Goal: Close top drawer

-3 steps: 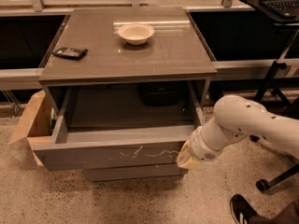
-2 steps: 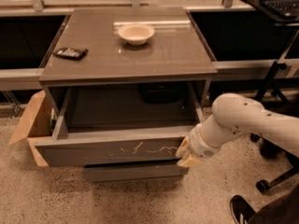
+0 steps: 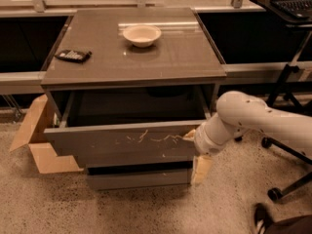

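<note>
The top drawer [image 3: 122, 143] is a wide grey front with pale squiggly scratches across its middle. It stands partly pulled out of the grey cabinet [image 3: 131, 65], and its dark inside shows behind the front. My gripper [image 3: 196, 152] is at the end of the white arm [image 3: 253, 121], which comes in from the right. The gripper is pressed against the right end of the drawer front.
A cream bowl [image 3: 142, 34] and a small black device [image 3: 73, 55] lie on the cabinet top. A plainer lower drawer front [image 3: 139, 178] sits below. An open cardboard box [image 3: 39, 140] lies on the floor at left. Chair wheels [image 3: 273, 191] and a laptop stand [image 3: 292, 4] are at right.
The drawer front has moved back toward the cabinet, so less of the drawer sticks out. My gripper and arm have moved in with it, staying at its right end.
</note>
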